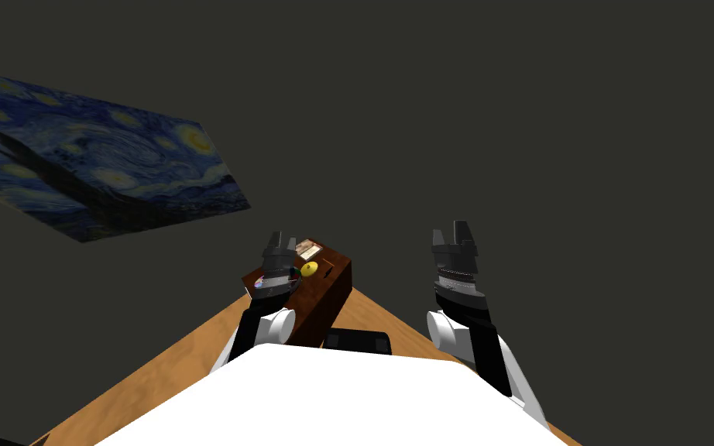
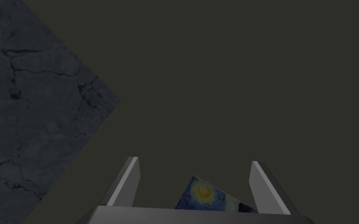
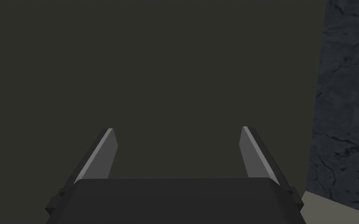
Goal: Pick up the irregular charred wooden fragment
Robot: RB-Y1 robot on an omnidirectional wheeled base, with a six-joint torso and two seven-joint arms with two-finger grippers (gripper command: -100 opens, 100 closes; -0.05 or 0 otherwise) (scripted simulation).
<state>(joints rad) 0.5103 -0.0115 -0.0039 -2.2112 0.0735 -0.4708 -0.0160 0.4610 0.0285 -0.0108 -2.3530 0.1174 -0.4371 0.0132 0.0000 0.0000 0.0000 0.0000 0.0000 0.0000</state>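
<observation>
Standing at a small dark-brown table [image 1: 324, 298] on an orange wood floor [image 1: 154, 379]. Dark wall beyond, a swirling blue painting [image 1: 100, 170] far left.

Left gripper [image 1: 282, 241]: raised over the table's left part and aimed at the wall, not down. Its fingers [image 2: 126, 182] are spread with nothing between them.
Right gripper [image 1: 453, 232]: held up to the right of the table, well apart from it. Its fingers [image 3: 101, 155] are likewise spread and empty.
Judgement: both arms sit high and clear so they cannot knock anything off the tabletop.

Tabletop:
- a yellow lump [image 1: 310, 269] near the middle
- a pale tan box [image 1: 309, 249] at the far side
- a small multicoloured item [image 1: 259, 285] at the near left, partly behind the left gripper

Charred fragment: cannot pick it out. Probably on this table, hidden by the left gripper or too small to tell.

Step in hand, as I judge it: locating the piece; grasp not begun. The next move calls for tipping the left wrist down over the tabletop, that arm being nearer.
</observation>
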